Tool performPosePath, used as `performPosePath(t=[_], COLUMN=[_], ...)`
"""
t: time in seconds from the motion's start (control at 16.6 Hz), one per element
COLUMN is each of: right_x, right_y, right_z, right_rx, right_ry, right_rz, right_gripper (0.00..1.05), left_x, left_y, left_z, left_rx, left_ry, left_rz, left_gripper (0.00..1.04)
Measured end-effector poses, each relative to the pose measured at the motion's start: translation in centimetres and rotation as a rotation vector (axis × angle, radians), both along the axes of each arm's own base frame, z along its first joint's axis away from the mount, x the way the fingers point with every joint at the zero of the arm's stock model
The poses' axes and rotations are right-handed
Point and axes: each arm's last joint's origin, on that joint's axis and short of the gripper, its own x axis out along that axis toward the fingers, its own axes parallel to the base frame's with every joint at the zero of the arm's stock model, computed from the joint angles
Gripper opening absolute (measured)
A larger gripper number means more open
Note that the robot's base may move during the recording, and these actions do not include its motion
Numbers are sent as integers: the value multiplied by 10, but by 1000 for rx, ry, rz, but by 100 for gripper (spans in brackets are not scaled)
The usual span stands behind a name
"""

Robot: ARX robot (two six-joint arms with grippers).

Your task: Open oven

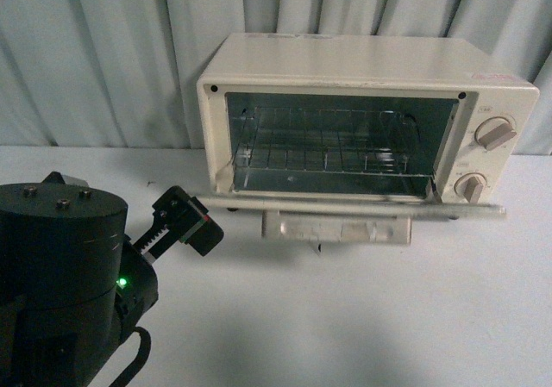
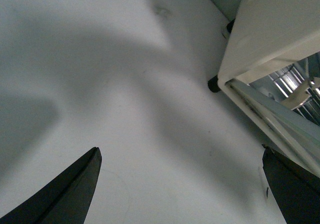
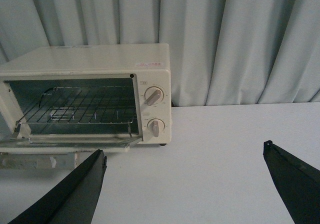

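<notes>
The cream-white oven (image 1: pixel 362 64) stands at the back of the white table. Its glass door (image 1: pixel 345 206) is only partly open, with the beige bar handle (image 1: pixel 336 228) at its front edge. The wire rack (image 1: pixel 332 150) shows inside, and two beige knobs (image 1: pixel 496 133) sit on the right. My left gripper (image 1: pixel 185 219) is open and empty, just left of the door's left corner. In the left wrist view the left gripper (image 2: pixel 182 156) hangs over bare table beside the oven's corner (image 2: pixel 265 29). My right gripper (image 3: pixel 185 154) is open and empty, well back from the oven (image 3: pixel 90 59).
A pale pleated curtain (image 1: pixel 103 51) hangs behind the table. The white table (image 1: pixel 362 318) stretches in front of the oven. My left arm's dark base (image 1: pixel 60 266) fills the lower left of the front view.
</notes>
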Motion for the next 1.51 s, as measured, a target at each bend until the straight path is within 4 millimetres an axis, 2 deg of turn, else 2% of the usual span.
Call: performPosePath(t=[0.12,0.18,0.24,0.3,0.36,0.42,0.66,0.78,0.9,1.08,1.32,1.51], right_x=[0,0,0,0,0,0,0,0,0,0,0,0], right_y=[0,0,0,0,0,0,0,0,0,0,0,0], right_z=[0,0,0,0,0,0,0,0,0,0,0,0], right_rx=[0,0,0,-1,-1,-1,-1,-1,-1,-1,-1,-1], right_ry=[0,0,0,1,1,0,0,0,0,1,0,1], right_rz=[0,0,1,0,0,0,0,0,0,0,0,0], right_gripper=[98,98,98,98,98,98,98,98,98,98,98,98], left_x=[0,-1,-10,-52,-82,-90,-105,-114,-118,-127,-132,-143], left_y=[5,9,20,56,82,86,98,103,106,119,118,118], left_z=[0,-5,-17,-21,18,24,58,81,95,105,111,117], left_rx=[-17,30,175,527,712,715,710,707,708,711,710,711], left_ry=[-6,-63,-52,79,-19,-32,-211,-357,-418,-426,-443,-448], left_rz=[19,0,-69,-230,-324,-319,-244,-191,-163,-149,-154,-153], left_gripper=[98,93,82,58,13,4,2,2,2,2,2,2])
